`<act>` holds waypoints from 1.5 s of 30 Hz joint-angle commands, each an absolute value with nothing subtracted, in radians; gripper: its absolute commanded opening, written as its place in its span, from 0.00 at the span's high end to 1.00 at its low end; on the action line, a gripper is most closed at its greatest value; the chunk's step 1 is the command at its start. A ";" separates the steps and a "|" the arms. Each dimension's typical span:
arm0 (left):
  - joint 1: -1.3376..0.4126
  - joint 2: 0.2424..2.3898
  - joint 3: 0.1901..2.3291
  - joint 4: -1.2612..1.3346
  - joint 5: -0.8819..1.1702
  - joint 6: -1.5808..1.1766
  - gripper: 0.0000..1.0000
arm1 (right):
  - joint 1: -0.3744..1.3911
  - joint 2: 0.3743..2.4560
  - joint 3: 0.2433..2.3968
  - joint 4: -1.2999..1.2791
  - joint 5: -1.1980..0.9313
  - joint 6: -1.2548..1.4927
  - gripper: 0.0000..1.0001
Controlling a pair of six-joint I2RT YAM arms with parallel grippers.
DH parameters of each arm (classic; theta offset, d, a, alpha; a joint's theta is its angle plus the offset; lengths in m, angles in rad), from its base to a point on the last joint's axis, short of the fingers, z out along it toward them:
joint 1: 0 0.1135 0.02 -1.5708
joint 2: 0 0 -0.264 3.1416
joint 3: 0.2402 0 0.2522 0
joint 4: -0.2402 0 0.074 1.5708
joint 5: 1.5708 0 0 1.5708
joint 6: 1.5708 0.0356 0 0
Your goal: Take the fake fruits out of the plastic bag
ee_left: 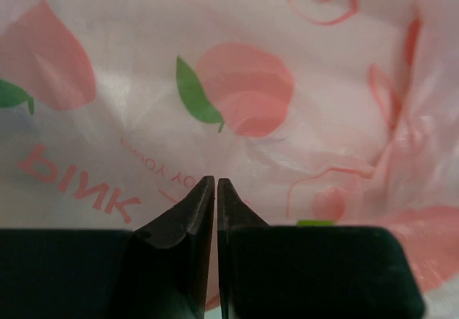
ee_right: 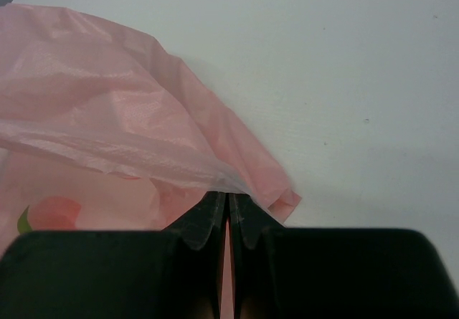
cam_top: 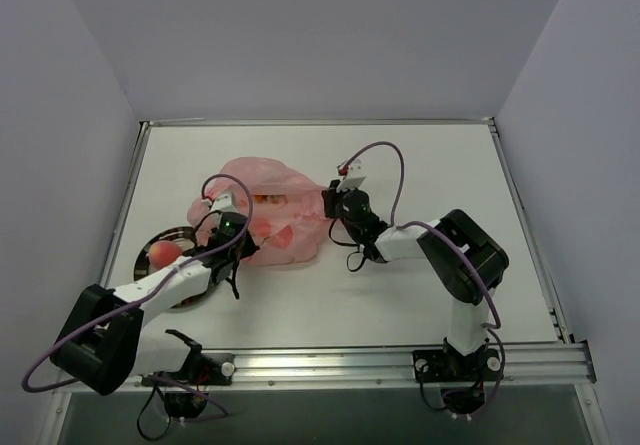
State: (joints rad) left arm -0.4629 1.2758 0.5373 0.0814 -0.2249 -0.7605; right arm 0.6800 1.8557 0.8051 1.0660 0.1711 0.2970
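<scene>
The pink plastic bag [cam_top: 262,210] lies crumpled on the table between my two grippers. Through its film I see an orange-yellow fruit [cam_top: 270,201] and a red one [cam_top: 284,235]. A pinkish-red round fruit [cam_top: 163,253] sits on the dark plate [cam_top: 178,235] at the left. My left gripper [cam_top: 238,229] is at the bag's left side; its jaws [ee_left: 216,181] are shut with bag film [ee_left: 244,89] loose beyond the tips. My right gripper [cam_top: 331,203] is at the bag's right edge, shut on a fold of the bag [ee_right: 122,111], which drapes over its tips [ee_right: 228,194].
White table [cam_top: 430,165] with walls on three sides and a metal rail [cam_top: 400,360] along the near edge. Bare table surface [ee_right: 344,75] stretches to the right of the bag. Purple cables loop above both wrists.
</scene>
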 commanded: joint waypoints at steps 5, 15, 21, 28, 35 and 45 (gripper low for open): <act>-0.462 1.232 0.762 0.052 -0.206 -0.727 0.85 | 0.660 1.862 0.880 1.075 0.134 0.307 1.00; -0.453 1.413 0.910 -0.017 -0.258 -0.790 0.85 | 0.655 1.876 0.960 1.023 0.055 0.340 1.00; -0.391 1.583 0.983 0.153 -0.276 -0.718 0.71 | 0.653 1.896 0.985 1.014 0.017 0.360 1.00; -0.361 1.784 1.117 0.195 -0.284 -0.623 0.41 | 0.647 1.914 1.005 1.005 -0.028 0.364 1.00; -0.350 1.905 1.186 0.273 -0.305 -0.557 0.33 | 0.646 1.936 1.019 1.003 -0.051 0.371 1.00; -0.319 1.983 1.213 0.359 -0.357 -0.509 0.64 | 0.646 1.954 1.009 1.006 -0.055 0.379 1.00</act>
